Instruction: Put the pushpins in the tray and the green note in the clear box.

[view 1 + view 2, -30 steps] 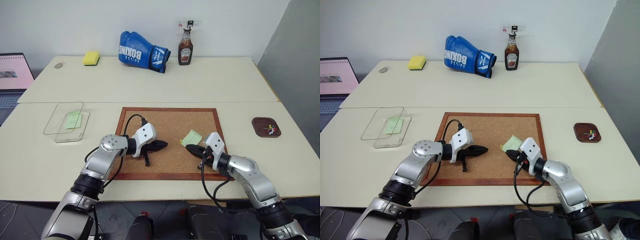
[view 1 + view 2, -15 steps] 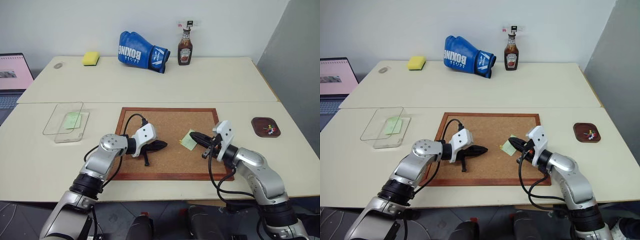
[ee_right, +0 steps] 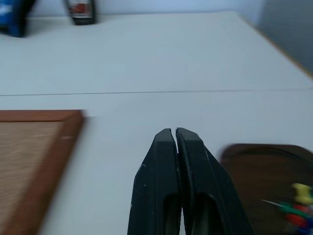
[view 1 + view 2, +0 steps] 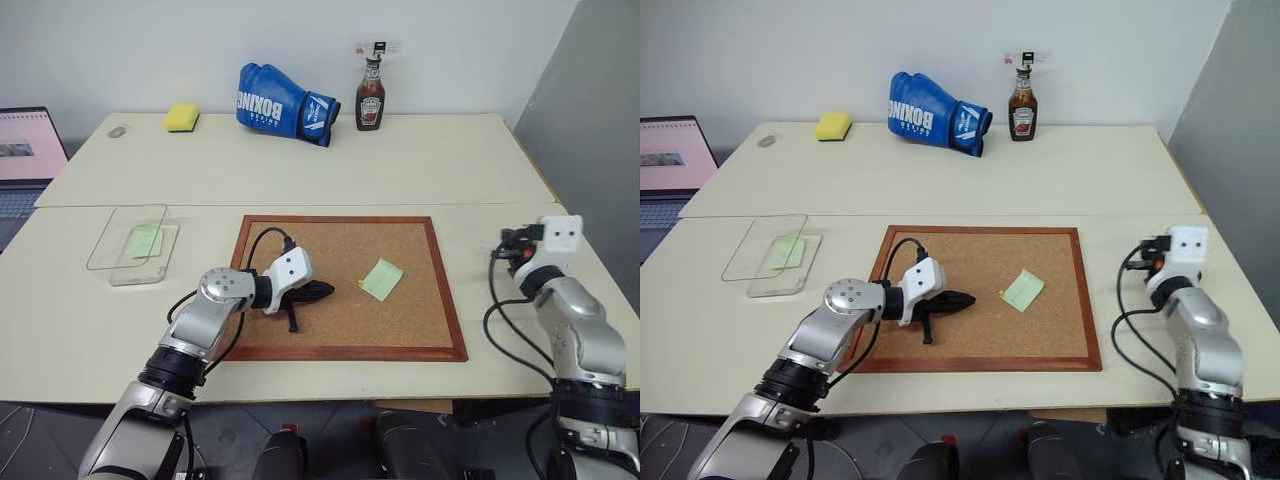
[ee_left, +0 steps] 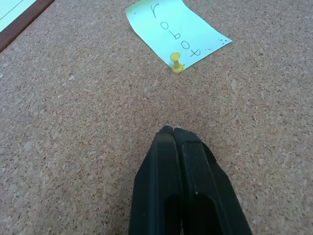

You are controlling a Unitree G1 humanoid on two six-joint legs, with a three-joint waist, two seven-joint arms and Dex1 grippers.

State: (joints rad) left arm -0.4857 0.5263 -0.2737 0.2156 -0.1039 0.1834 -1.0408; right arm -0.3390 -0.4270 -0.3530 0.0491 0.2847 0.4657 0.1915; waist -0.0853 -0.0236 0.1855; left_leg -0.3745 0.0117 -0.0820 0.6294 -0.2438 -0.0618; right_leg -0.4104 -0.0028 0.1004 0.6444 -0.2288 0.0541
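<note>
Cream bench bore a corkboard (image 4: 345,285). Green note (image 4: 381,279) lay right of corkboard centre, pinned by a yellow pushpin (image 5: 175,62). Left gripper (image 5: 172,131) and right gripper (image 3: 174,132): fingers pressed together, empty. Tray (image 3: 264,164) lay right of corkboard. Advisable: pull pin straight out.

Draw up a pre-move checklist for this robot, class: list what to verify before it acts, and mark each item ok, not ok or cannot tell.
1. Green note freed from the corkboard: not ok, a yellow pushpin pins it.
2. Left gripper open for grasping: not ok, shut.
3. Right gripper carrying a pin: cannot tell, shut.
4. Tray near the right gripper: ok.
5. Clear box open: cannot tell.
</note>
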